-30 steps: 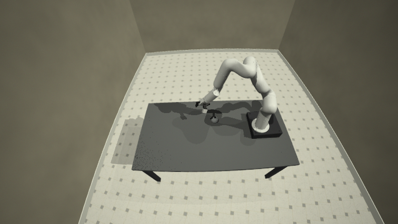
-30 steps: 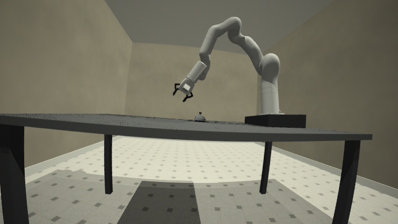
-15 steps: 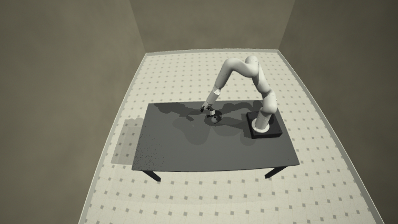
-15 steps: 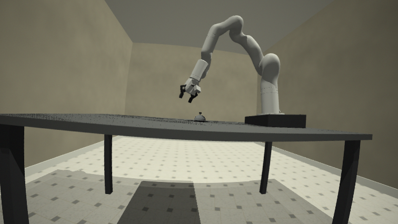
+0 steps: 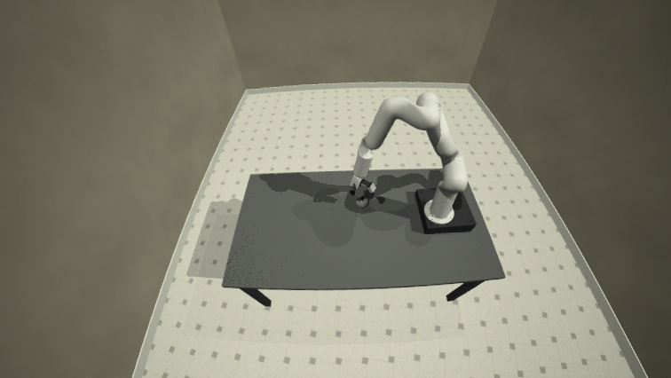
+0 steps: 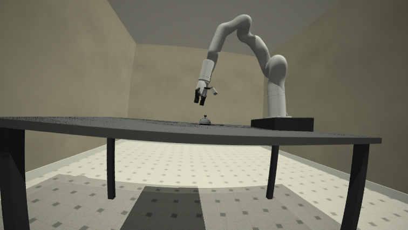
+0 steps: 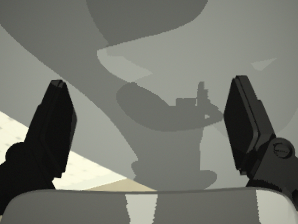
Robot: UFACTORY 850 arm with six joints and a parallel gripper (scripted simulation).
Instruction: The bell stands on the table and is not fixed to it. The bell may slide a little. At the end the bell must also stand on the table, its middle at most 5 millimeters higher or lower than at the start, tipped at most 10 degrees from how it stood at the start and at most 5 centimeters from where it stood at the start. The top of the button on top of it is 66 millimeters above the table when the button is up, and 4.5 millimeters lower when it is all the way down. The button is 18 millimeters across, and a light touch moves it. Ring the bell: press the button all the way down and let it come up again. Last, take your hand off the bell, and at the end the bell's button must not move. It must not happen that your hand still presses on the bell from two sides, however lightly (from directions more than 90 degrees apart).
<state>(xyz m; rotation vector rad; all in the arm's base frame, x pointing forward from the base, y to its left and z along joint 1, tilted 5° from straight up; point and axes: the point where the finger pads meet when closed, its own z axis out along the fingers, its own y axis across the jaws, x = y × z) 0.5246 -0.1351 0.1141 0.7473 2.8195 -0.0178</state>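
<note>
The small silver bell (image 5: 361,202) (image 6: 204,121) stands upright on the dark table (image 5: 328,263) (image 6: 171,133), left of the arm's base. Its dark button (image 6: 205,116) is up. My gripper (image 5: 355,191) (image 6: 199,102) (image 7: 149,97) is open and empty. It points down and hangs well above the bell, a little to its left in the exterior view, touching nothing.
The arm's black base block (image 5: 462,220) (image 6: 282,123) stands on the table to the right of the bell. The table's far edge runs just behind the bell. Tiled floor and walls surround the table.
</note>
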